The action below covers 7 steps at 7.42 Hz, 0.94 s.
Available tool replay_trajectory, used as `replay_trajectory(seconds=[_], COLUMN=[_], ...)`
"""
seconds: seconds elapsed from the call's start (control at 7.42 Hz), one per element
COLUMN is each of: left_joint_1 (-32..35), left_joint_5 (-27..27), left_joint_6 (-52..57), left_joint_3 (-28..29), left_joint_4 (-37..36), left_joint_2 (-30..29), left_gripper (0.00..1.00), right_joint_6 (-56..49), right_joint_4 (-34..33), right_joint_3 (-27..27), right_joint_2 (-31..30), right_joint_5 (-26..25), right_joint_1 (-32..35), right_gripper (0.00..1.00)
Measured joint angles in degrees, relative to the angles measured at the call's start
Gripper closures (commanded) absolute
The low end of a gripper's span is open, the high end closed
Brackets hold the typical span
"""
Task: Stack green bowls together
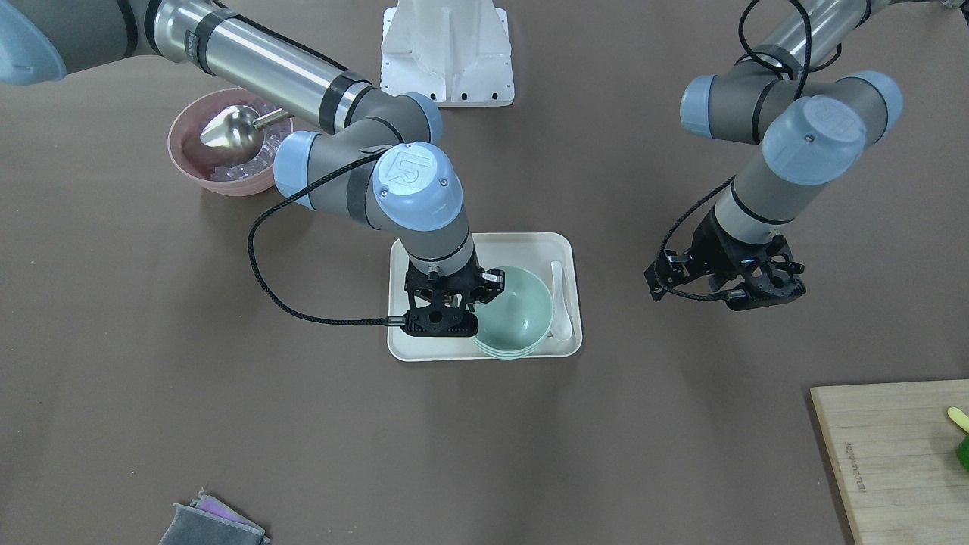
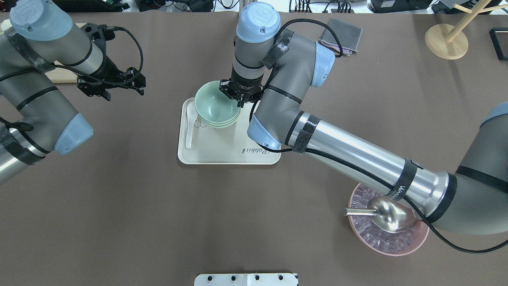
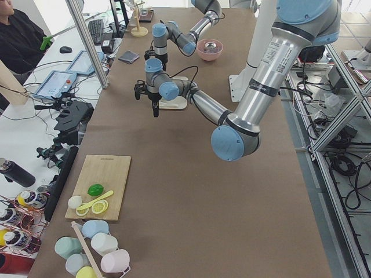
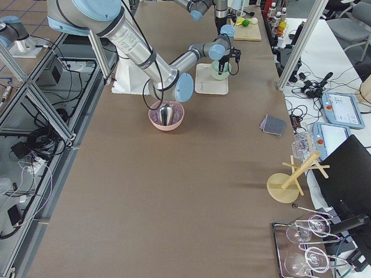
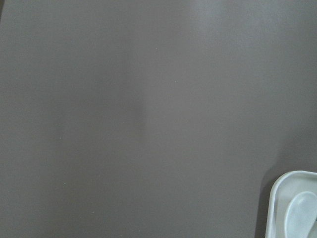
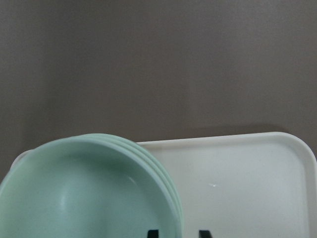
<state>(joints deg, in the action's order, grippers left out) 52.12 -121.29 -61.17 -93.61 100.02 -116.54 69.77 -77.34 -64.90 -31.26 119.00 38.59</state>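
while three pale, matte green bowls (image 2: 212, 105) nest on a tray (image 2: 222, 153), the right claw (image 2: 240, 102) straddles their rim — nearly closed.

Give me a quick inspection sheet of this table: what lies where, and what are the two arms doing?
Surface: brown table cover; nothing seen spilled.
Job's things: three green bowls nested in one stack on a cream tray.
Clutter: white spoon on the tray beside the stack; pink bowl of ice with a metal scoop; grey cloth; wooden board.
Grippers: right pincer nearly closed, fingers astride the stack's rim; left pincer over bare table, holding nothing, open or shut unclear.
Cables: black cable hangs in a loop off the right wrist.
Surroundings: person seated at a desk beside the table.
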Motion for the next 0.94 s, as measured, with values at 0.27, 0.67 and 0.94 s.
replay_trajectory(seconds=[0.27, 0.67, 0.94], left_joint_1=[0.0, 0.5, 1.0], left_joint_5=[0.0, 0.1, 0.3], left_joint_6=[0.0, 0.1, 1.1], left_joint_3=[0.0, -0.6, -1.5], left_joint_4=[0.0, 0.0, 0.0], left_joint_2=[-0.1, 0.1, 0.7], left_gripper=[0.02, 0.02, 0.02], right_joint_6=[-0.1, -0.5, -1.5], right_joint_4=[0.0, -1.4, -4.6], right_joint_3=[-0.6, -8.6, -17.9], right_joint_2=[-0.1, -5.9, -12.9], right_joint_5=[0.2, 4.0, 8.8], right_joint_1=[0.1, 2.2, 5.8], right_gripper=[0.00, 0.00, 0.00])
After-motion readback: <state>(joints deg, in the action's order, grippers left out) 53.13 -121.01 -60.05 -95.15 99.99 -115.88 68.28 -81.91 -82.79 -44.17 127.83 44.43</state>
